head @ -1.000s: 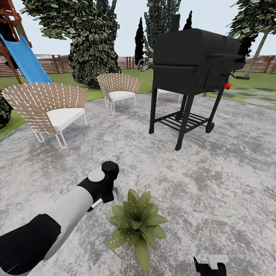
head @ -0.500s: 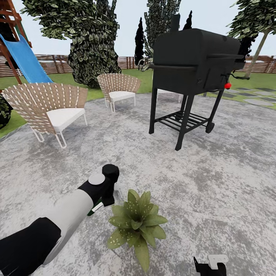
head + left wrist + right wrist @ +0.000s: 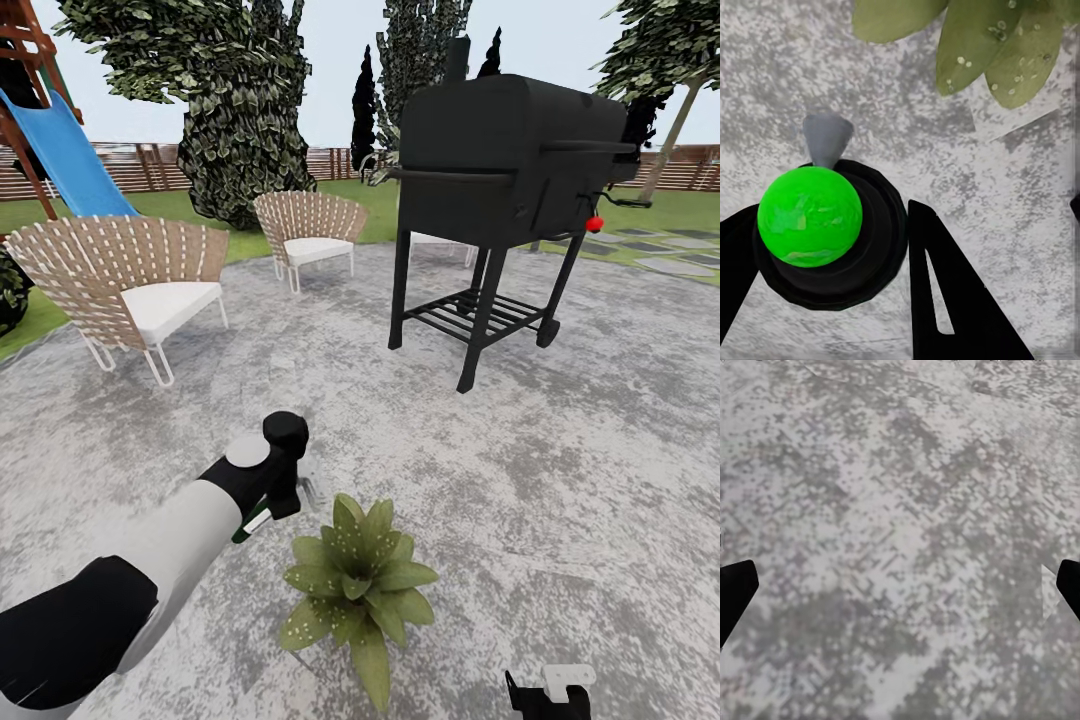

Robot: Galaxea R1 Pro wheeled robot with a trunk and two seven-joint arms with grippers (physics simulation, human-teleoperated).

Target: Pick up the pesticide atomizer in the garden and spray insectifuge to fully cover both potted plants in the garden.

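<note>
Left gripper (image 3: pixel 832 300) clenched around the pesticide atomizer (image 3: pixel 817 225), held over the paved patio (image 3: pixel 560 480) just beside a potted plant (image 3: pixel 355 585). Right gripper (image 3: pixel 900 592) released, fingers wide apart above bare paving.

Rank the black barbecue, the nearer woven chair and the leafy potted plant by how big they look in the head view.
1. black barbecue
2. nearer woven chair
3. potted plant

The plant sits closest to the camera, so it is truly smaller than it looks.

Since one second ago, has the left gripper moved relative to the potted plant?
Yes. The left gripper, holding the pesticide atomizer, rose slightly up the head view, away from the stationary potted plant.
</note>
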